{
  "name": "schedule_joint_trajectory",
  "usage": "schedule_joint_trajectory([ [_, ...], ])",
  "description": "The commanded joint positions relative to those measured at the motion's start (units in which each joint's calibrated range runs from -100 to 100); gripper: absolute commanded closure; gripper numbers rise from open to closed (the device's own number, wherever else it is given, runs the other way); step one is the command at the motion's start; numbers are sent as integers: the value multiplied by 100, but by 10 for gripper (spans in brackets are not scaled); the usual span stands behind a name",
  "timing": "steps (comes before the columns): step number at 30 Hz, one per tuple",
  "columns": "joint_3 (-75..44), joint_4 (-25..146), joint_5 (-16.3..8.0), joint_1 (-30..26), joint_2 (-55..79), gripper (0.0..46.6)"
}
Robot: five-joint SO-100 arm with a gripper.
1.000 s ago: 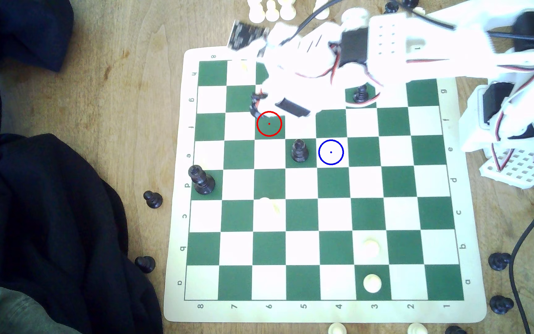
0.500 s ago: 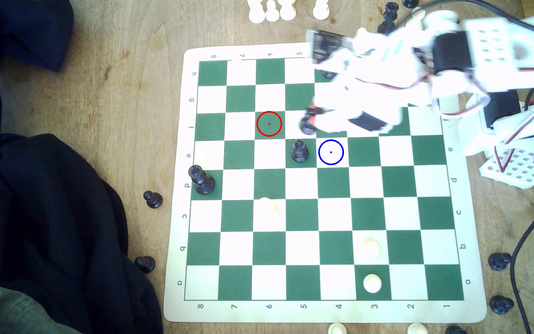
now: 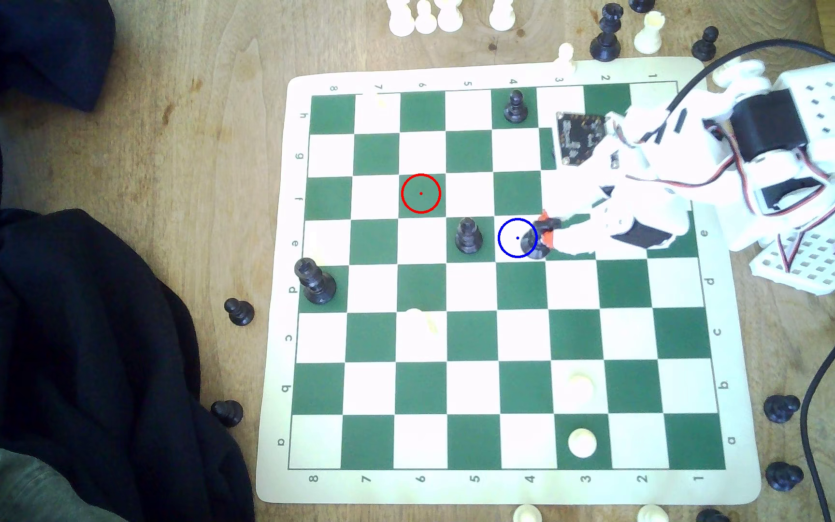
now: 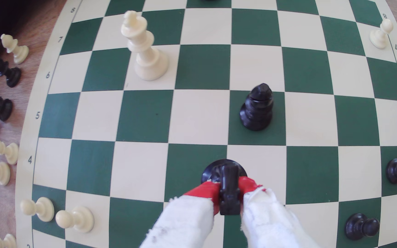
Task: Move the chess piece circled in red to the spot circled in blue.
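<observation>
Since half a second ago tool [image 3: 544,235] has swung across the board [image 3: 275,301] from beside the red-circled green square [image 3: 421,193] to the exterior view's right edge of the blue-circled white square [image 3: 511,238]. Tool's red-tipped fingers [image 4: 204,190] are narrow, clamped on the black knight [image 4: 229,186]. Knight's round base overlaps that edge of the blue circle, slightly off centre. Pointed black piece [image 3: 468,236] stands on the next square, on the blue circle's exterior-view left side.

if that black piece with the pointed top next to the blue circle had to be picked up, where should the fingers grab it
Probably from above, closing on the narrow upper body of the pointed black piece under its tip. It stands upright on a wide ringed base, and the squares around it are free except where the gripper holds the chess piece.
</observation>
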Motion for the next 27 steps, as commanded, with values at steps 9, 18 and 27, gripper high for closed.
schedule_joint_trajectory([
  [9, -161, -1223, 39, 212, 1393, 464],
  [18, -279, -1813, 39, 384, 2438, 464],
  [27, -397, -1969, 73, 431, 2794, 464],
])
